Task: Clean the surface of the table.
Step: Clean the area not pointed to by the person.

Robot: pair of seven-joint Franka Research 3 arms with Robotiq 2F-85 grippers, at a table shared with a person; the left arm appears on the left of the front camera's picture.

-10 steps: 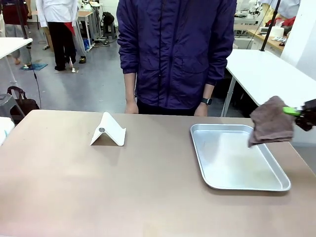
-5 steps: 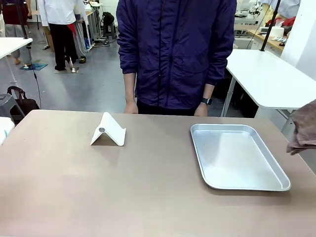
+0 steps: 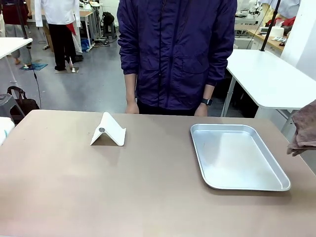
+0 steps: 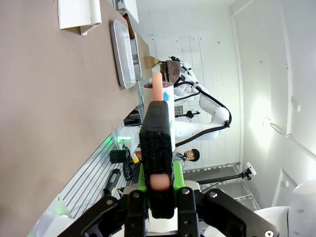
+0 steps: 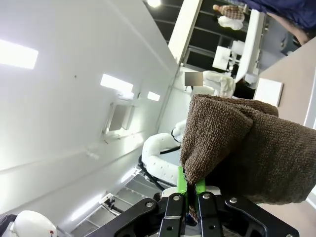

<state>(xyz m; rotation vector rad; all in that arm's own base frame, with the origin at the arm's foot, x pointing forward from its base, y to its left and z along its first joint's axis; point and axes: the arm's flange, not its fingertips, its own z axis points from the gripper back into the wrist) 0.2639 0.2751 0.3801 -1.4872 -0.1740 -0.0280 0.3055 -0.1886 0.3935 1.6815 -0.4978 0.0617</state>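
The taupe table [image 3: 123, 187] stretches across the front view, and a person in a dark blue jacket [image 3: 175, 54] stands at its far side. At the picture's right edge a brown cloth [image 3: 304, 132] hangs beyond the table's right end. In the right wrist view my right gripper [image 5: 191, 186] is shut on that cloth [image 5: 237, 148], a fold pinched between the green pads. My left gripper [image 4: 158, 118] is shut on a white bottle [image 4: 168, 106] with a pink spout, held off the table's [image 4: 44, 108] side.
A silver metal tray [image 3: 200, 148] lies on the right half of the table. A white folded stand [image 3: 108, 130] sits left of centre near the far edge. A glossy white table [image 3: 266, 74] stands behind at the right.
My right gripper has carried the brown cloth to the right, from above the tray's right rim out past the table end, and in the last half second slightly lower. Nothing on the table moved.
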